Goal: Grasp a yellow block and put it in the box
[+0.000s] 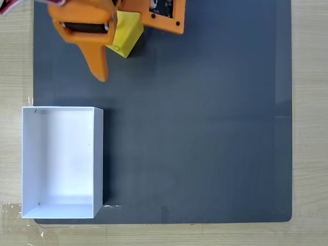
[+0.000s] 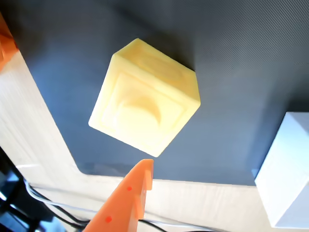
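The yellow block (image 1: 125,33) rests on the dark mat near its far edge, partly covered by the arm in the fixed view. In the wrist view the yellow block (image 2: 145,104) sits at the centre with a round stud on its facing side. My orange gripper (image 1: 136,51) stands open above and beside it. One long finger (image 1: 100,61) reaches down the block's left side, and the orange camera mount lies to its upper right. In the wrist view the gripper (image 2: 77,104) has one fingertip (image 2: 137,183) just below the block's lower corner. The white box (image 1: 61,161) stands open-topped at the mat's front left, and the box (image 2: 289,164) also appears in the wrist view.
A dark grey mat (image 1: 205,128) covers most of the light wooden table (image 1: 310,128). Bare mat stretches between the block and the box. Cables (image 2: 43,203) run along the table edge in the wrist view.
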{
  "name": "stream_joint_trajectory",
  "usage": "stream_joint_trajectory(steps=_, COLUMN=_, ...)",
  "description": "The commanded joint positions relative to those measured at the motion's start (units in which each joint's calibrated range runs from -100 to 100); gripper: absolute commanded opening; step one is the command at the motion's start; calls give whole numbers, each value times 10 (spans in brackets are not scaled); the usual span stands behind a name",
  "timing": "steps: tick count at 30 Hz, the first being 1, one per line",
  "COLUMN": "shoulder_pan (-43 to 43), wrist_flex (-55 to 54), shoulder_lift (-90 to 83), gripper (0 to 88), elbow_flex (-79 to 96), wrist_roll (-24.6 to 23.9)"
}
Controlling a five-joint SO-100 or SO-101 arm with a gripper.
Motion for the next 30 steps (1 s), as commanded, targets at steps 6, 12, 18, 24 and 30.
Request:
stream_joint_trajectory(steps=6, shoulder_pan=11, wrist_flex=5, shoulder_lift=-2, gripper=437, elbow_flex=-9, wrist_roll=192)
stream_joint_trajectory(steps=12, shoulder_pan=29, wrist_flex=5, shoulder_lift=-2, gripper=437, elbow_flex=30, wrist_roll=329)
stream_joint_trajectory(steps=18, shoulder_pan=86, wrist_flex=4, shoulder_lift=7, gripper=437, elbow_flex=60, wrist_roll=443)
stream_joint_trajectory(steps=24, shoulder_pan=103, wrist_flex=0, shoulder_lift=58, gripper=437, elbow_flex=39, wrist_roll=470)
stream_joint_trajectory(steps=30, shoulder_pan=97, wrist_flex=-3, shoulder_lift=107, gripper=437, elbow_flex=13, wrist_roll=470)
